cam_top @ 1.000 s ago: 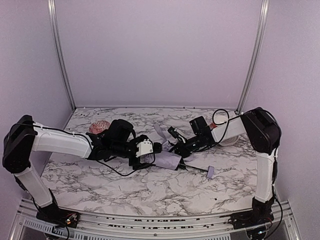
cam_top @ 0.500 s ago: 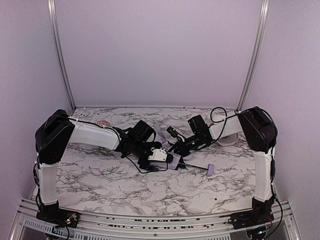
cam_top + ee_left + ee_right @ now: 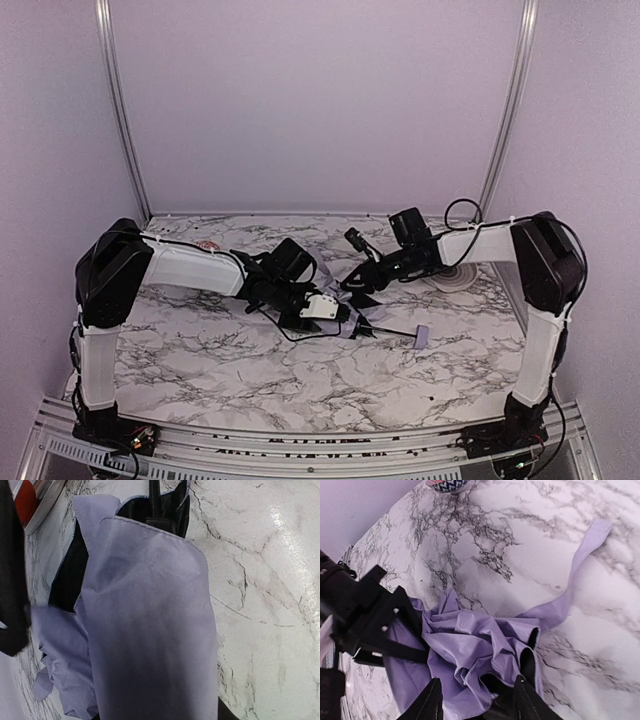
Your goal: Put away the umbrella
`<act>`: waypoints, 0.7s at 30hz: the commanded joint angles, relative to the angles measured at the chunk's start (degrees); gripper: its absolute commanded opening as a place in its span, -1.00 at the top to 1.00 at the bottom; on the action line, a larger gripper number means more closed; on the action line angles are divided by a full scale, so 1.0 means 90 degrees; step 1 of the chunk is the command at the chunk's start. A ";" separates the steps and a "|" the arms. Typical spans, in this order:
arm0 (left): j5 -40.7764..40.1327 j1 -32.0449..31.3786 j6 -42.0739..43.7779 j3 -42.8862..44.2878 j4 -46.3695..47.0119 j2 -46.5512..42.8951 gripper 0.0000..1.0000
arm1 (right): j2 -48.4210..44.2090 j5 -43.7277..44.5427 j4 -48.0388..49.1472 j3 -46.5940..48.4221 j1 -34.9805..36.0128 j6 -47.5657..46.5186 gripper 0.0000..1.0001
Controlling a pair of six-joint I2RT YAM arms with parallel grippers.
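Out in the middle of the marble worktop (image 3: 200, 350) lies the umbrella (image 3: 470, 650), collapsed but far from tidy. Its lavender canopy is a crumpled heap with black lining showing in the folds, and its closing strap (image 3: 580, 565) trails loose across the marble. From above I can see the thin black shaft (image 3: 392, 332) poking out of the heap toward the near right. It ends in the small lavender handle (image 3: 421, 340), which rests on the worktop apart from both tools.

Both arms reach in from opposite sides and meet over the fabric, which looks to me like a two-sided effort to gather the canopy around the shaft. The right tool (image 3: 362, 290) hangs just above the heap. Its fingers (image 3: 432, 702) are partway together with a bunch of fabric and lining rising between them, but I judge it is letting go of the canopy, which lies crumpled below. The left tool (image 3: 325, 308) sits low against the near-left side of the heap. Its own camera is smothered by a broad lavender panel, so I cannot tell whether its jaws are apart or closed, or whether they hold anything.

Nothing is wrapped yet and the strap is unfastened. That shiny fabric could well slip out of a light pinch.
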 commanded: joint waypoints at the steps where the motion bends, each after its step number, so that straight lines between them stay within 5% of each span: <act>1: -0.0005 -0.0072 -0.0281 -0.0362 -0.0901 0.0251 0.11 | -0.1437 0.0964 0.0085 -0.0565 -0.0497 0.0652 0.03; 4: -0.0217 -0.0126 -0.0472 -0.0356 -0.0871 0.0303 -0.01 | -0.1863 0.1589 -0.0097 -0.1210 -0.0614 0.0922 -0.01; 13: -0.0381 -0.0182 -0.0635 -0.0552 -0.0552 0.0222 -0.09 | -0.1548 0.0359 0.0026 -0.2065 -0.0610 0.1176 -0.13; 19: -0.0341 -0.0229 -0.0684 -0.0699 -0.0408 0.0077 0.17 | -0.1125 -0.0326 0.0476 -0.1764 -0.0603 0.1439 0.99; 21: -0.0237 -0.0257 -0.0644 -0.0744 -0.0388 0.0043 0.29 | -0.1105 -0.0217 0.0609 -0.1560 -0.0604 0.1487 1.00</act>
